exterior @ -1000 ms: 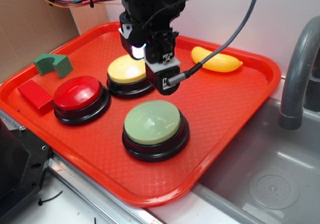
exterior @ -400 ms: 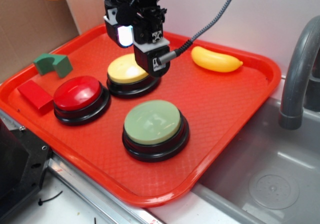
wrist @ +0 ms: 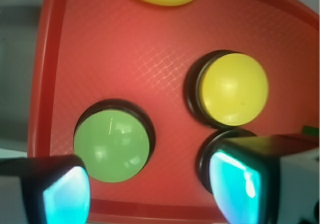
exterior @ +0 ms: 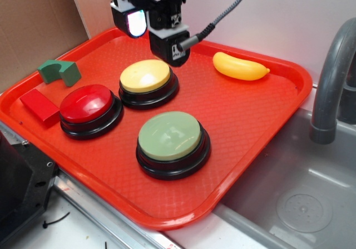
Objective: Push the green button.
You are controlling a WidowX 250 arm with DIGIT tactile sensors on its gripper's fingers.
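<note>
- Green button [exterior: 169, 136] sits untouched on the red tray [exterior: 267, 115]
- Gripper [exterior: 146, 21] hovers high beyond the green button, fingers apart, holding nothing
- Descent and press remain

Gripper rises up and back, off the buttons

Compared with a second ago, the gripper [exterior: 149, 29] sits higher and farther toward the tray's [exterior: 267, 121] back edge. It no longer hides part of the yellow button [exterior: 146, 75], whose whole cap now shows, and it stands well apart from the green button [exterior: 169, 136].
</note>
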